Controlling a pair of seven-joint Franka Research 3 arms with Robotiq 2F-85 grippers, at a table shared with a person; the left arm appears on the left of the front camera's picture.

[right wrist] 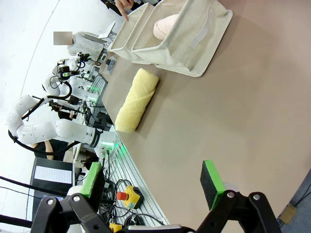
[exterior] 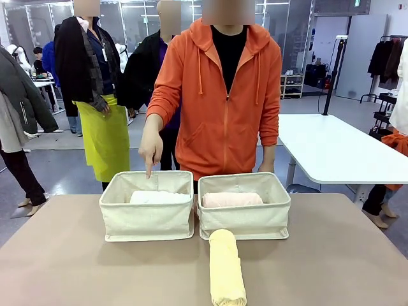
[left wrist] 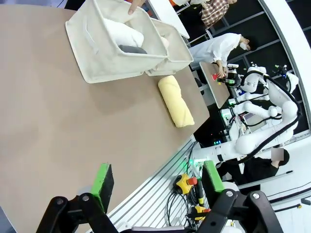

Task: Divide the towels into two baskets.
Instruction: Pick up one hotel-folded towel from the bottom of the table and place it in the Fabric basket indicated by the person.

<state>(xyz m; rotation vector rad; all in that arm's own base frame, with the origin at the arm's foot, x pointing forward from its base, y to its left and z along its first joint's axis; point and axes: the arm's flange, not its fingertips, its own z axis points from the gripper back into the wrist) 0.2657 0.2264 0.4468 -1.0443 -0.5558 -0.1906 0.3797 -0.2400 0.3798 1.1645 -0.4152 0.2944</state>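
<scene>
- Nearest in the front view lies the pale yellow towel [exterior: 227, 267], lengthwise on the table [exterior: 76, 261], its far end touching the front wall of the right basket [exterior: 245, 220]. That basket holds the pink towel [exterior: 232, 199]; the left basket [exterior: 147, 221] holds the white towel [exterior: 157, 197]. The person's hand [exterior: 151, 148] points a finger down over the left basket's far rim.
- From the left wrist view, the left gripper [left wrist: 158, 182] hangs spread and empty, well back from the yellow roll. A dark grey towel [left wrist: 132, 49] shows beside the white one, so the left basket looks full; I'd reckon the yellow belongs on the right.
- From the right wrist view, the right gripper [right wrist: 153, 179] is likewise spread with nothing between its pads. To do it well, straddle the roll across its middle, squeeze firmly, and lift clear of the soft rim.
</scene>
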